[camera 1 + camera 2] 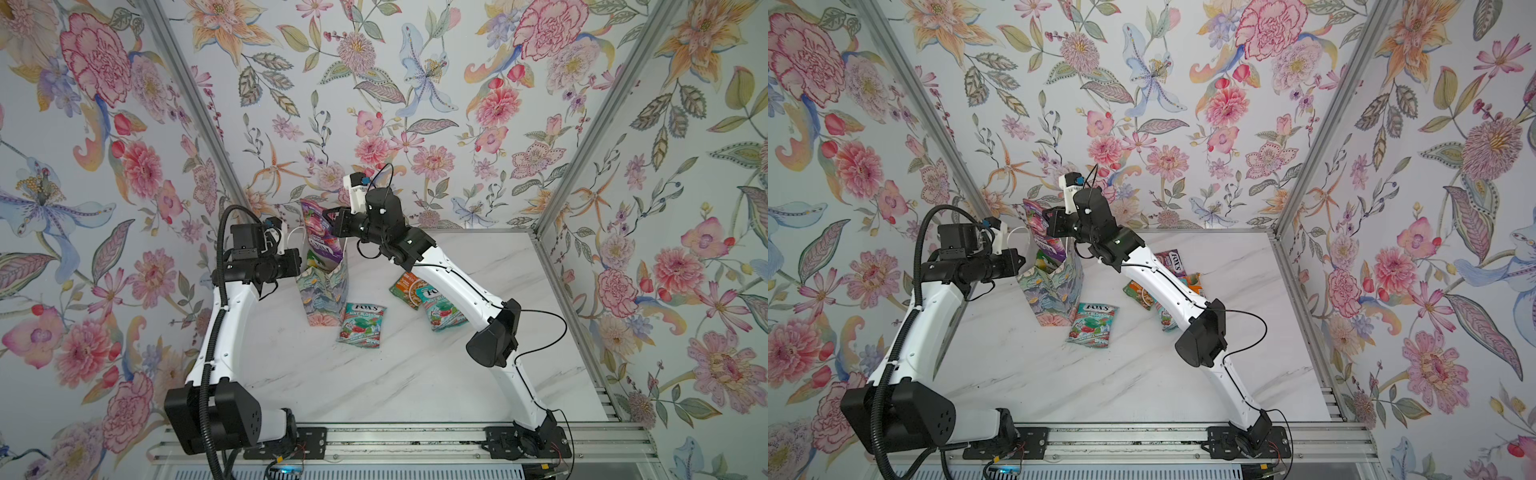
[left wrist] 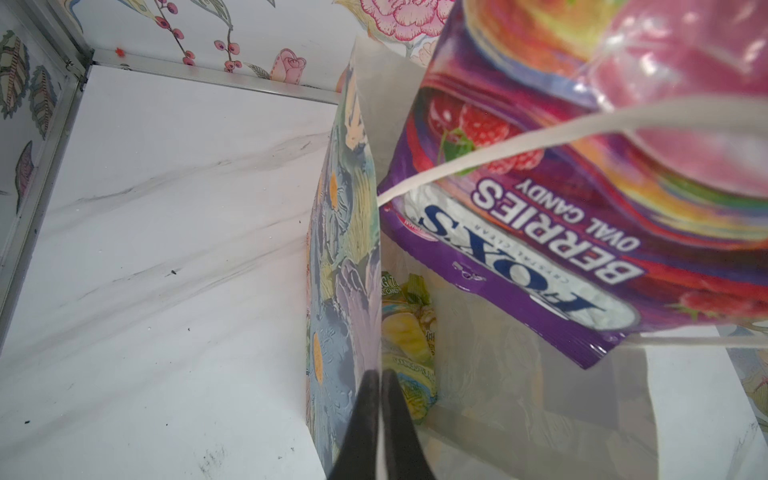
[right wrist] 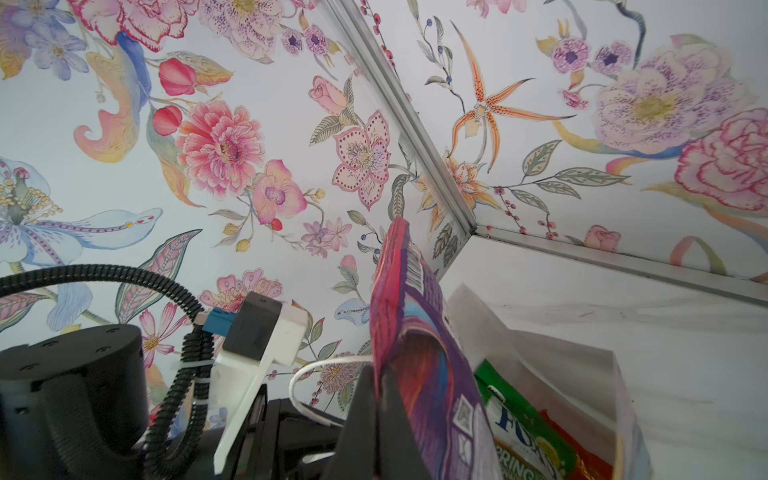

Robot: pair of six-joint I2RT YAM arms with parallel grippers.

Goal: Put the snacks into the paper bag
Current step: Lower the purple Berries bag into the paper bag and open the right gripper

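where right pincer (image 3: pixel 379 376) pinches packet (image 2: pixel 540 249), print reads "fox's berries"

The purple packet (image 1: pixel 316 224) fills most of the mouth of the paper bag (image 1: pixel 322 295). The left gripper (image 2: pixel 380 374) clamps the bag's left rim, and the right gripper (image 3: pixel 379 374) grips the packet above the bag. A teal packet (image 1: pixel 360 324) lies just in front of the bag; the table (image 1: pixel 332 386) farther forward is free.

White-shelled left arm (image 1: pixel 232 316) with black joints (image 1: pixel 216 415) and ribbed black conduit (image 1: pixel 212 345); white-shelled right arm (image 1: pixel 440 278) carries thin black cable (image 1: pixel 565 328).
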